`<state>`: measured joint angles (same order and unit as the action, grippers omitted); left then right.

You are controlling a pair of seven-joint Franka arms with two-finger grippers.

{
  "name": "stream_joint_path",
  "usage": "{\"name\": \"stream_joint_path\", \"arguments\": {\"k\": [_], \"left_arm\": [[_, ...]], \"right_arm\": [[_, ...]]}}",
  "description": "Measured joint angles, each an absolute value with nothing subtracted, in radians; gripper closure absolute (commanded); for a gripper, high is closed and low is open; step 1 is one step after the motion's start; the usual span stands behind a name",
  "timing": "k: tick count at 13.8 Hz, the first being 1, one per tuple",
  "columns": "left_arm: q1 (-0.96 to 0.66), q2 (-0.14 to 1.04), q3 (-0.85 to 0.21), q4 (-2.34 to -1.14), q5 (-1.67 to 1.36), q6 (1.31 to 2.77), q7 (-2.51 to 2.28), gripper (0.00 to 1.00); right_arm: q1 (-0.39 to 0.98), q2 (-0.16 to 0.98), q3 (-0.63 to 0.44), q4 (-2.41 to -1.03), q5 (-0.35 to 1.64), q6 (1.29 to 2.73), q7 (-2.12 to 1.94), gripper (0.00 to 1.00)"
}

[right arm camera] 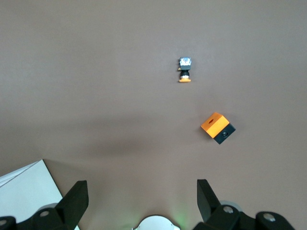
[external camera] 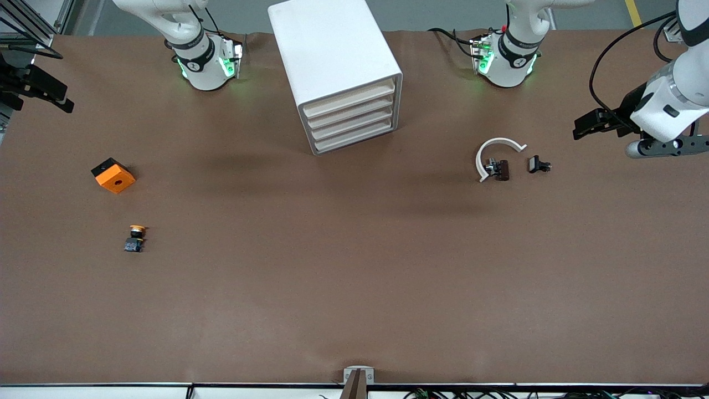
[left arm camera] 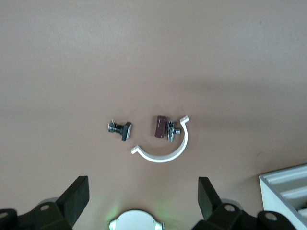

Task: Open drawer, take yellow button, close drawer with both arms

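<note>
Two small clamps point(external camera: 497, 169) beside ring point(external camera: 494, 151)

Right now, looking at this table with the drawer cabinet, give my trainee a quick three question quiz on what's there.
1. True or false: the top drawer of the white cabinet is pulled out.
2. Which lies nearer the front camera: A, the orange-capped push button, or B, the orange square block?
3. Fill in: the white curved clip lies toward the ____ arm's end of the table.

Key:
1. False. All four drawers sit flush.
2. A. The button lies on the table, not in a drawer.
3. Left. The left pincer hangs open above it; the right pincer, also open, is over the table near the block.
</note>
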<state>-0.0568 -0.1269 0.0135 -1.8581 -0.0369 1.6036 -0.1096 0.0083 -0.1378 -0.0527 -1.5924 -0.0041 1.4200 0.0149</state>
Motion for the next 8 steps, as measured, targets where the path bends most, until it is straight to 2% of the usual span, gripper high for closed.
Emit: {"name": "stream_joint_path", "arguments": {"k": [3,8], "left_arm": [[-0.057,-0.183,0.020,-1.906,-0.036,1.657,-0.109,0.00],[-0.057,-0.210,0.020,-1.852,-0.035,1.645,-0.109,0.00]], "right_arm": [[0.008,-0.138,-0.054,-1.592,-0.004,1.451,-0.017,0.00],[0.000,-0.138,-0.063,-1.593,0.009,1.460,-0.020,0.00]]}}
